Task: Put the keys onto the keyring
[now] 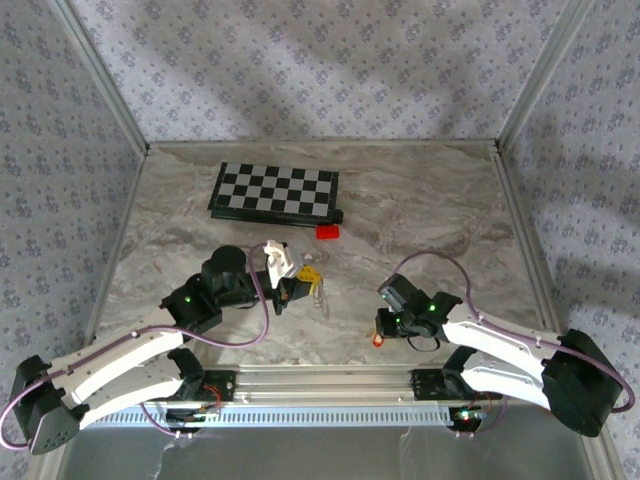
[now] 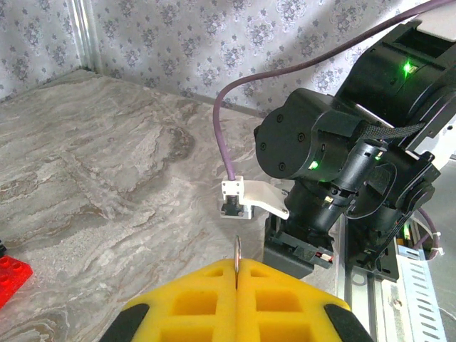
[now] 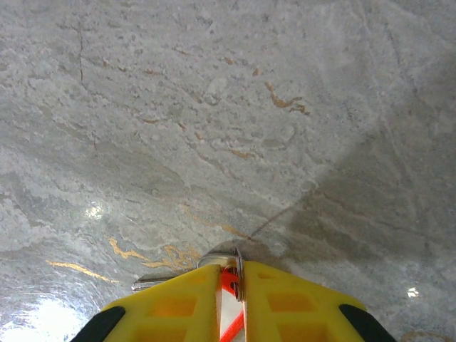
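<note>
My left gripper point(image 1: 308, 277) is shut on the keyring point(image 1: 320, 295), a thin silvery loop that hangs from its yellow fingers near the table's middle. In the left wrist view the left gripper point(image 2: 237, 265) has its jaws pressed together, and an edge of the keyring point(image 2: 237, 249) sticks up between them. My right gripper point(image 1: 381, 335) is low over the table near the front. The keys point(image 1: 377, 340) show there as a tiny red tag. In the right wrist view the right gripper point(image 3: 231, 274) is closing on the keys point(image 3: 228, 286), a red tag with a pale centre, a small metal ring and a metal shaft pointing left.
A folded chessboard point(image 1: 275, 190) lies at the back, with a solid red block point(image 1: 327, 232) by its right corner. The red block point(image 2: 11, 274) is also at the lower left of the left wrist view. The right arm point(image 2: 342, 164) stands close in front of the left gripper. Walls enclose the table.
</note>
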Available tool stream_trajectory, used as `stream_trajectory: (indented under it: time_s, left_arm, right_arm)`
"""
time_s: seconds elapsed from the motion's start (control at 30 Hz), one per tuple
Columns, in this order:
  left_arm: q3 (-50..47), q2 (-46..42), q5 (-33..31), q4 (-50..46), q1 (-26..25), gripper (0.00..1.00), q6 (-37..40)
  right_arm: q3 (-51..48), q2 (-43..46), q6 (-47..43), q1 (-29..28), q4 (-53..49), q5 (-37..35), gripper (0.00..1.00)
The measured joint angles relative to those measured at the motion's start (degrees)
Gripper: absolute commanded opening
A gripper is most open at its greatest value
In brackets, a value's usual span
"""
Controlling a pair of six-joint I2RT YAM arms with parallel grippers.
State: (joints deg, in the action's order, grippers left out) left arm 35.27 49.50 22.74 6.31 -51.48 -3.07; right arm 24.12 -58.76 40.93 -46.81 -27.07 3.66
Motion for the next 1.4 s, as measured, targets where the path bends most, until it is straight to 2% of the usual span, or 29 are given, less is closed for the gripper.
stream_trajectory:
  time_s: [0.53,0.83,1.13,1.4]
  left_arm:
    - [0.00,0.00,0.00,0.02,0.00,0.00,-0.02]
    - [-0.20,-0.66,0.39,0.33,0.00,0.00,-0.02]
    - [-0.20,-0.76,1.66,0.37,0.00,0.00,-0.31]
    - [-0.13,-2.58,3.06,-0.37,-0.02,0.00,-1.09]
  right_arm:
    - [0.00,-0.92,0.00,0.00,0.37,-0.85,0.11]
    - [0.02,0.00,-1.01,-1.01,0.52,-1.07,0.02]
    - [1.09,10.88,-5.05,-8.17,0.87,-6.34,0.00]
    - [2.78,21.55,-13.11,-18.03,3.45,-13.42,0.00]
